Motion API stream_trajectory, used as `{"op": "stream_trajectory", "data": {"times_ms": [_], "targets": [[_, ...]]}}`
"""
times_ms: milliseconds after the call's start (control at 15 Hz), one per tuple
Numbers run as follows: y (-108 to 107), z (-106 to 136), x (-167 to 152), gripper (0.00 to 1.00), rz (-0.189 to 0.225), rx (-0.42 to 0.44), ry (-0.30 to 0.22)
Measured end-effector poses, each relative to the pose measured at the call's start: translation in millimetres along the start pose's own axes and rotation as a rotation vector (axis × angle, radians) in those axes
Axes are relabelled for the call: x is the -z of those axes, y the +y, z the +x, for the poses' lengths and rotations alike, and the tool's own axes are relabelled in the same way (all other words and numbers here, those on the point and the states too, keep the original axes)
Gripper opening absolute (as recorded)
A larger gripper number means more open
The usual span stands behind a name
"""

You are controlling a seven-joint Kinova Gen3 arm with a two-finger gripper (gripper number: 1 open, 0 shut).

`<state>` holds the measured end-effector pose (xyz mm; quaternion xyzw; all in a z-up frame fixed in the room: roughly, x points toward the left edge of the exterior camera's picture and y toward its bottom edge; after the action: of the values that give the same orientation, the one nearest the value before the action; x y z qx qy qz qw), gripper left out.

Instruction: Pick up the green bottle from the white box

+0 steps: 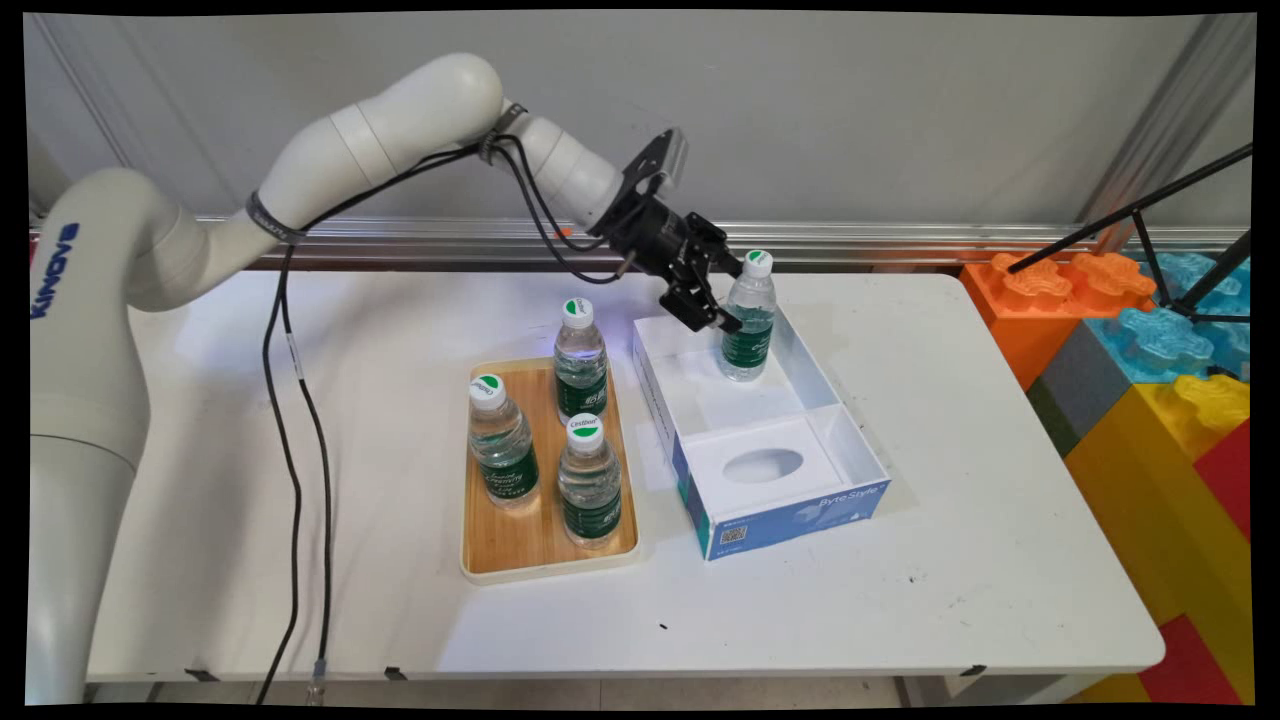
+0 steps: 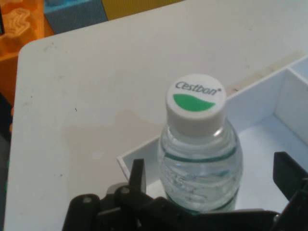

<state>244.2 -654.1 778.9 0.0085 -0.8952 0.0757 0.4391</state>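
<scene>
- Black two-finger gripper is spread open, one finger on each side of the clear plastic water bottle with green label and white cap; hand view shows gaps on both sides, no contact
- Bottle stands upright, long axis vertical, in the far end of the open white-and-blue cardboard box, toward the tabletop's far edge
- Gripper reaches in from the left at label height, tilted downward
- Three matching bottles stand on the wooden tray left of the box

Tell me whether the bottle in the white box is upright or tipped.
Upright. The bottle stands on its base in the white box, cap on top, between the open pincer fingers.
</scene>
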Motion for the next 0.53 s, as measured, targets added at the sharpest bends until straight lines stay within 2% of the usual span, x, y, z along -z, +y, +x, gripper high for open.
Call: {"op": "stream_trajectory", "data": {"times_ms": [533], "targets": [[-1.8, -1.4, -18.7, 1.0, 0.013, 0.021, 0.028]]}}
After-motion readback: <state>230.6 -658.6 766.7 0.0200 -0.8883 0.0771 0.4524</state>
